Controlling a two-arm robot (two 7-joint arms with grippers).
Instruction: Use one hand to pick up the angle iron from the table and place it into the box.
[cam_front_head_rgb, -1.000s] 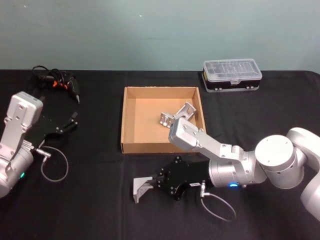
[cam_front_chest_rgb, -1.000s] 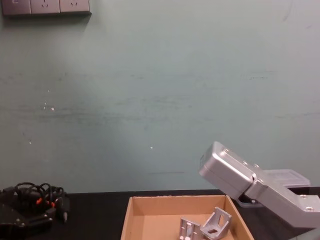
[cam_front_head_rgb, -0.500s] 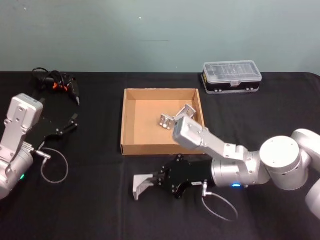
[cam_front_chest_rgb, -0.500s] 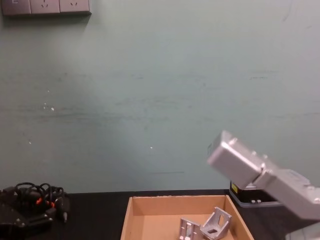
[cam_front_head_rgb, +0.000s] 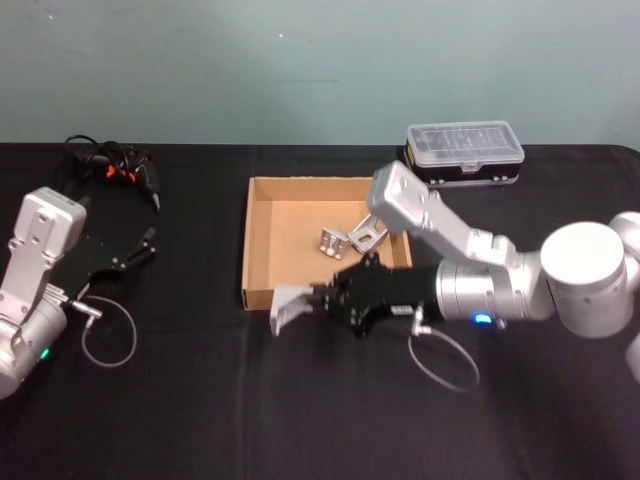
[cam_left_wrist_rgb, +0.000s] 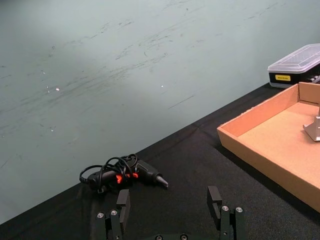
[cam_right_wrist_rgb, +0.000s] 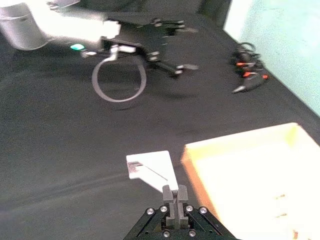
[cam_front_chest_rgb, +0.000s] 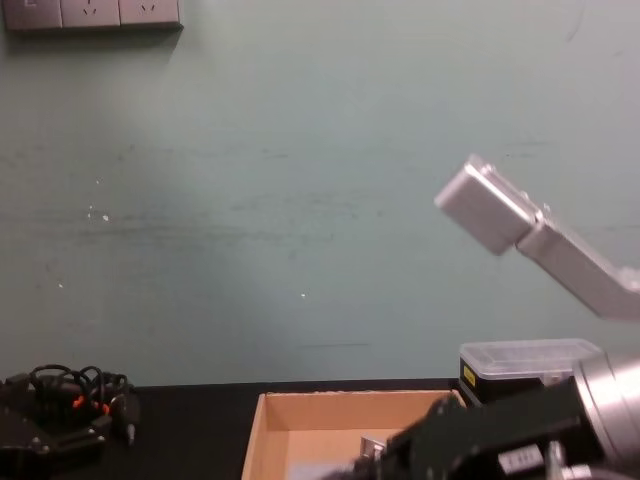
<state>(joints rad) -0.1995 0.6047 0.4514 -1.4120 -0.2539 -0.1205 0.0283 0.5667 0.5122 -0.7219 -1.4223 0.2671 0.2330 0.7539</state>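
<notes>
Right gripper (cam_front_head_rgb: 318, 300) has risen toward the box (cam_front_head_rgb: 258, 190), clamping the angle iron (cam_front_head_rgb: 290, 308) (clearing the wall); left gripper (cam_left_wrist_rgb: 171, 207) parked wide.

Right gripper (cam_front_chest_rgb: 400, 462) in front of box (cam_front_chest_rgb: 300, 425)

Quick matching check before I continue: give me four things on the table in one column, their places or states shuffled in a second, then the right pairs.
Things
1. right gripper
2. left gripper
3. clear-lidded case
4. black cable bundle

States or places
A. far left of the table, by the wall
B. open, holding nothing
C. behind the box, at its right corner
D. shut on the angle iron, at the box's front wall

Pairs: 1-D, 2-B, 3-C, 4-A
</notes>
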